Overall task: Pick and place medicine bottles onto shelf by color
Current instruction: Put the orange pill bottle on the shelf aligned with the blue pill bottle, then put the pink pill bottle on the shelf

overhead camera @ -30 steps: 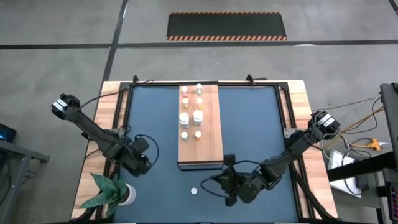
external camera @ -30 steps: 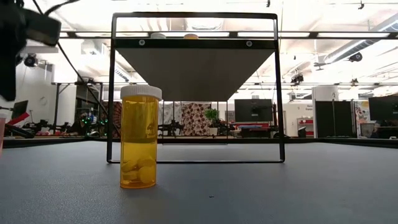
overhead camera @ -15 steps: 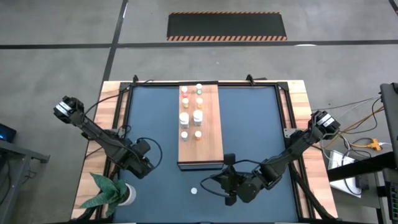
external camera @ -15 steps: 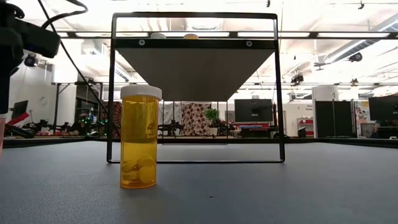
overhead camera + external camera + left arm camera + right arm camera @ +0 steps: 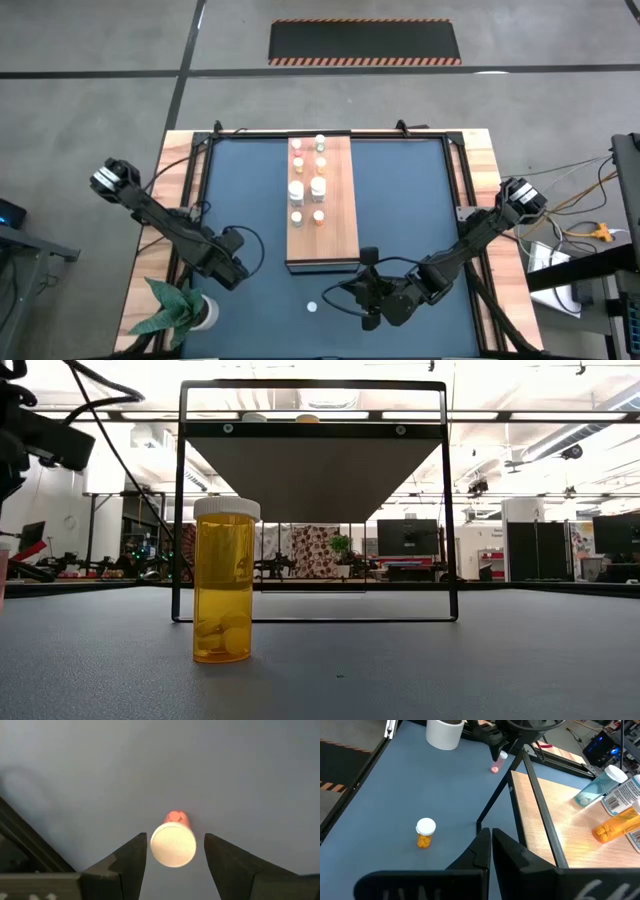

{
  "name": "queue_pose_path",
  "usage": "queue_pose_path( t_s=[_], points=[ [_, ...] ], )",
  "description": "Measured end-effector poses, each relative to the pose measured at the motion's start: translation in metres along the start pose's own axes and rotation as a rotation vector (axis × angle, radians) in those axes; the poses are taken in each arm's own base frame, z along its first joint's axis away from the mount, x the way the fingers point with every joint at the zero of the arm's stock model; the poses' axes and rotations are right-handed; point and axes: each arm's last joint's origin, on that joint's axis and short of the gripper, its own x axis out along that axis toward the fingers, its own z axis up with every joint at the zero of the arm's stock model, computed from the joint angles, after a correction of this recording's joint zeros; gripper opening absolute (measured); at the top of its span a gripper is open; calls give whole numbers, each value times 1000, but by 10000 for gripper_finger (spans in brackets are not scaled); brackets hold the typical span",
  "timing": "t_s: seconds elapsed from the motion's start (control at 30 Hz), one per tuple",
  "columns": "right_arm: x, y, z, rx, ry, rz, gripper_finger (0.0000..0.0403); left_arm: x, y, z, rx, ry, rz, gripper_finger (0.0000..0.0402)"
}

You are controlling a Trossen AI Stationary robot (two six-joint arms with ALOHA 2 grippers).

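Left tool (image 5: 174,855) has drifted slightly inward; its open jaws straddle, without clamping, an upright pink bottle (image 5: 173,841); right tool (image 5: 490,847) rests shut.

no readable text, bottle labels illegible

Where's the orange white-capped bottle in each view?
High view: orange bottle on the mat, off the shelf's near end.
Low view: left of centre, before the shelf's frame.
Left wrist view: absent; only a pink bottle.
Right wrist view: on the mat beside the shelf.
Shared landmark: the shelf.
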Motion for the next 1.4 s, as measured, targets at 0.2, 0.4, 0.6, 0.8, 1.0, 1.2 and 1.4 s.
queue_pose_path(
  t_s=[0.2, 0.4, 0.6, 0.8, 1.0, 1.2, 1.4],
  points=[
    [0, 0, 0, 0, 0, 0, 9, 3, -4, -1, 36, 32, 7, 159],
    [0, 0, -1, -2, 3, -1, 9, 0, -5, -1, 37, 33, -17, 101],
    [0, 0, -2, -4, 5, -1, 9, -14, -14, 3, 95, 29, -81, 77],
    [0, 0, -2, -4, 5, -1, 9, -43, -29, 8, 179, 24, -196, 83],
    [1, 0, -3, -7, 9, -1, 9, -72, -40, 14, 250, -11, -302, 83],
    [1, 0, -4, -9, 12, -1, 9, -89, -46, 18, 300, -37, -360, 83],
    [2, 1, -7, -15, 19, -2, 9, -92, -47, 18, 322, -45, -372, 83]
  ],
)
